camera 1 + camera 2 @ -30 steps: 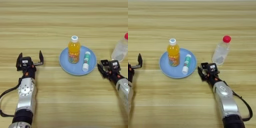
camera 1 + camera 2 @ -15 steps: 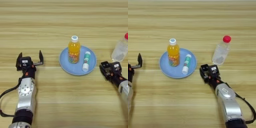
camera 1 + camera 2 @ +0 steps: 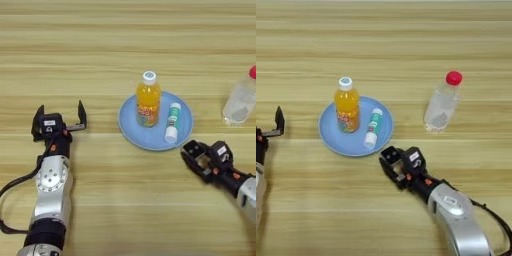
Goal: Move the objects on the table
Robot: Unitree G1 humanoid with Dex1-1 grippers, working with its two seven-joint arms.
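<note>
your right gripper (image 3: 398,167) has drawn back from the clear bottle (image 3: 441,102), fingers apart, empty; the bottle stands untouched on the table (image 3: 406,45). left gripper (image 3: 59,120) parked open.

A small orange juice bottle (image 3: 148,99) with a white cap stands upright just left of frame centre, on the left half of a round blue plate (image 3: 131,131); a clear plastic bottle (image 3: 442,102) with a red cap stands, leaning slightly, on the light wooden table (image 3: 384,45) at right of centre, well apart from the juice bottle; no white cube can be made out.
</note>
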